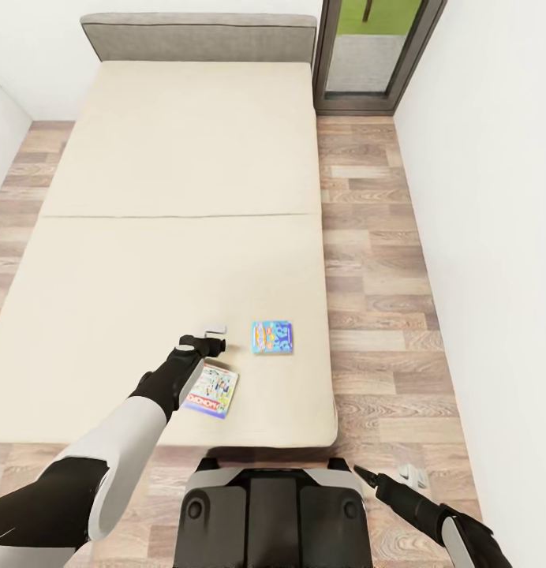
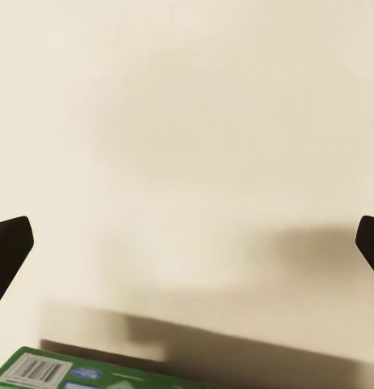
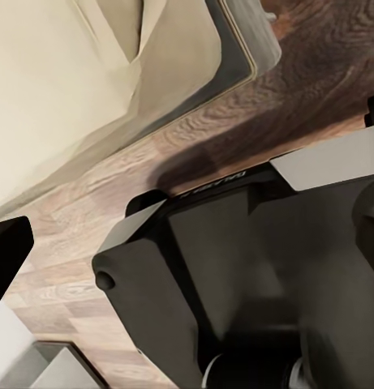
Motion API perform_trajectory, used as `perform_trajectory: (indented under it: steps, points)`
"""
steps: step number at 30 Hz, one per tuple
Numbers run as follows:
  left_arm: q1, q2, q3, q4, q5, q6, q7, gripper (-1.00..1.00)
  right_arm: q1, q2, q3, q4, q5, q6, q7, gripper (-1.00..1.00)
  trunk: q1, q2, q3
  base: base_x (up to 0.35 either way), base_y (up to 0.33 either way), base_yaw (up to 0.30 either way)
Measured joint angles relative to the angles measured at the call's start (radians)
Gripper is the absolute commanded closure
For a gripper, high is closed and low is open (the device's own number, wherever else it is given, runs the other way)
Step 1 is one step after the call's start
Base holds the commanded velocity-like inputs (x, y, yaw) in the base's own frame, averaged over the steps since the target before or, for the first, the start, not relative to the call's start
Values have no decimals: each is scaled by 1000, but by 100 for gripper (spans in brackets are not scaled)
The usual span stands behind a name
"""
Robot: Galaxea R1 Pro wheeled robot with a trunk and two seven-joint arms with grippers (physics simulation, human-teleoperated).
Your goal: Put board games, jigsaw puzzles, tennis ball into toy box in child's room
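Observation:
Two board games lie near the front edge of the beige bed. One is blue and orange; the other is white with a red band. My left gripper hovers over the mattress between them, just behind the white box and left of the blue one, and it is open and empty. In the left wrist view its dark fingertips stand wide apart over bare mattress, with a green box edge carrying a barcode close by. My right gripper hangs open over the floor beside my base.
A grey headboard closes the bed's far end. A glass door is at the back right. A strip of wood-plank floor runs between the bed and the white right wall. My dark base stands at the bed's foot.

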Motion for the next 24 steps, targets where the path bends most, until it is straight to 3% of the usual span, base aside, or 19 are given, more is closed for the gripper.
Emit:
perform_trajectory:
  steps: [9,17,24]
  points:
    - [1,6,-1,0,-1,-4,-3,-100,0,-1,-1,0,0,0,0,-100,0,0,-8,0,0,0]
    - [2,11,-1,0,0,-59,-8,-100,0,-1,0,0,0,0,1,-100,0,0,-8,-7,0,0]
    - [4,19,-2,0,-1,-68,-9,-100,0,-2,-1,0,0,0,3,-100,0,0,-8,-161,-67,0]
